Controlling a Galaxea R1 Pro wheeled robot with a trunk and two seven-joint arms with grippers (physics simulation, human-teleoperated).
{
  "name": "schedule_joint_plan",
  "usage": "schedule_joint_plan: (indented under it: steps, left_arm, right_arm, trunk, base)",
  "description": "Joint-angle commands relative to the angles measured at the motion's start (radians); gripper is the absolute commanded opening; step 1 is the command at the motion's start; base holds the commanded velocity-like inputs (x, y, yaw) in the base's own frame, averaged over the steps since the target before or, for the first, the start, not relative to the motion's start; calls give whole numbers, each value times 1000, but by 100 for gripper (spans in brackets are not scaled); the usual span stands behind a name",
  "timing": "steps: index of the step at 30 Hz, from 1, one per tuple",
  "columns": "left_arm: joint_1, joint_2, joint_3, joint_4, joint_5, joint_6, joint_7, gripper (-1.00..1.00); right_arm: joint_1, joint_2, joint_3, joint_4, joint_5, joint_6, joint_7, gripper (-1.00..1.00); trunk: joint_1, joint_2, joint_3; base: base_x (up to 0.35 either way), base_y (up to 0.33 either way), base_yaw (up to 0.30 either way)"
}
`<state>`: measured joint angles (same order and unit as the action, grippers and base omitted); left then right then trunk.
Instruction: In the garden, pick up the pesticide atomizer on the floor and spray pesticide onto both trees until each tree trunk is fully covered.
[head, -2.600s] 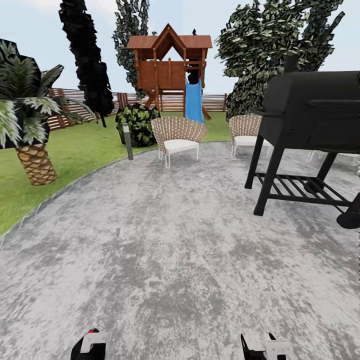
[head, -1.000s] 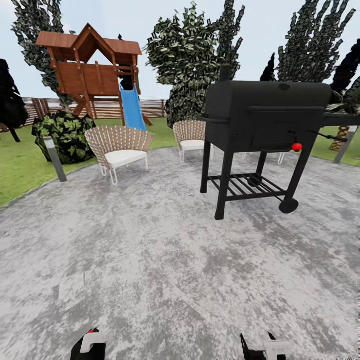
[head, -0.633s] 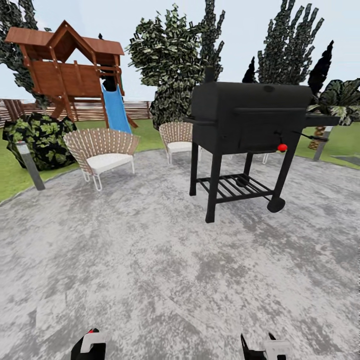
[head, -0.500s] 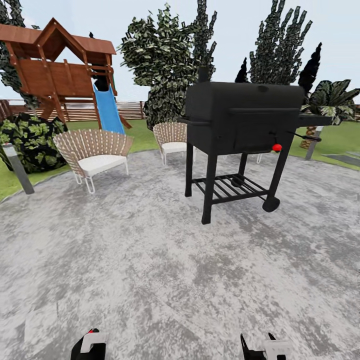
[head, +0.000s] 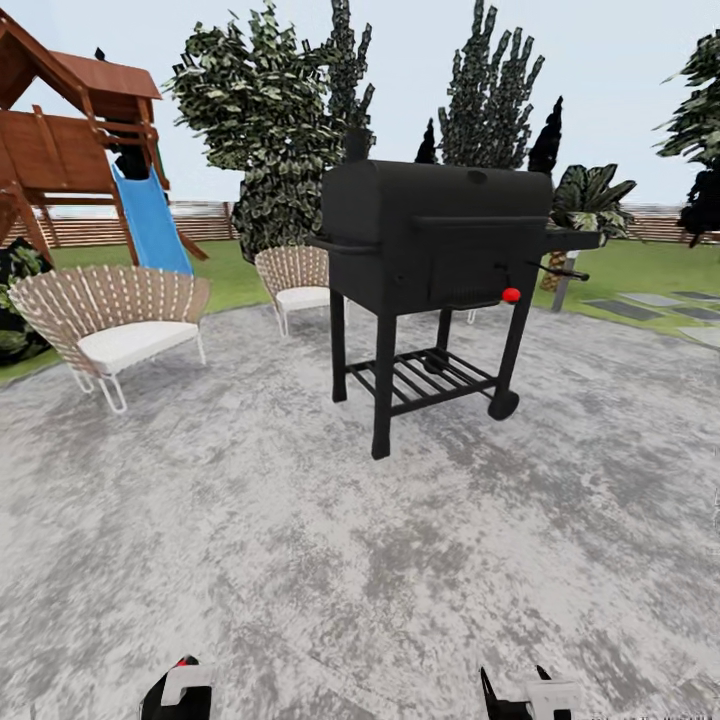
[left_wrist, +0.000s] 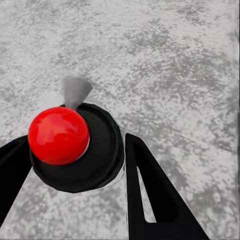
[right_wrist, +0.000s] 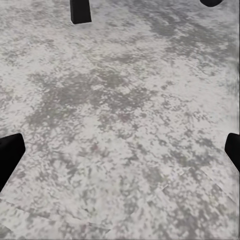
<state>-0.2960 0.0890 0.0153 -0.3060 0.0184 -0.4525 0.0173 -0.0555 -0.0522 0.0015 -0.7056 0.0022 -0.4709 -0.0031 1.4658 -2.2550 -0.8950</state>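
Note:
In the left wrist view the pesticide atomizer (left_wrist: 97, 150), a small near-black bottle with a round red top (left_wrist: 58, 135), sits between the two black fingers of my left gripper (left_wrist: 75, 157), which is shut on it above grey paving. In the head view the left gripper (head: 176, 690) is at the bottom edge with a red speck of the atomizer (head: 183, 661) above it. My right gripper (right_wrist: 120, 150) is open, fingers wide apart over bare paving, and appears at the bottom as well (head: 530, 695). The grey-tan tree trunks and the pesticide specks are out of view.
A black grill on legs (head: 440, 235) stands on the grey patio (head: 300, 540) ahead; one leg (right_wrist: 80, 11) appears in the right wrist view. Two wicker chairs (head: 110, 315) (head: 295, 280), a wooden playhouse with a blue slide (head: 150, 220), leafy trees (head: 260, 110), lawn and fence (head: 660, 225) lie beyond.
The camera has swung to the right: grill, chairs and playhouse slid left in the picture, and the palm and grey bollard left it. Both grippers keep their places.

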Motion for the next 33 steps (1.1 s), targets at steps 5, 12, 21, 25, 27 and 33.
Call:
schedule_joint_plan:
  steps: [5, 12, 21, 25, 27, 33]
  left_arm:
    - [0, 0, 1, 0, 0, 1, 0, -100]
    - [0, 0, 1, 1, 0, 2, 0, -100]
    - [0, 0, 1, 1, 0, 1, 0, -100]
    - [0, 0, 1, 1, 0, 2, 1, -100]
    - [0, 0, 1, 0, 0, 2, 0, -100]
    - [0, 0, 2, 0, 0, 2, 0, -100]
  right_arm:
    - [0, 0, 0, 0, 0, 0, 0, 100]
    - [0, 0, 0, 0, 1, 0, 0, 100]
    - [0, 0, 0, 0, 1, 0, 0, 100]
    - [0, 0, 0, 0, 1, 0, 0, 100]
    - [0, 0, 0, 0, 1, 0, 0, 100]
    - [0, 0, 0, 0, 0, 0, 0, 100]
  trunk:
    - [0, 0, 0]
    - [0, 0, 0]
    - [0, 0, 0]
    - [0, 0, 0]
    - [0, 0, 0]
    - [0, 0, -2]
  base:
    - [106, 31, -300]
    - [11, 1, -300]
    - [0, 0, -300]
    - [0, 0, -300]
    - [0, 0, -300]
    - [33, 0, -289]
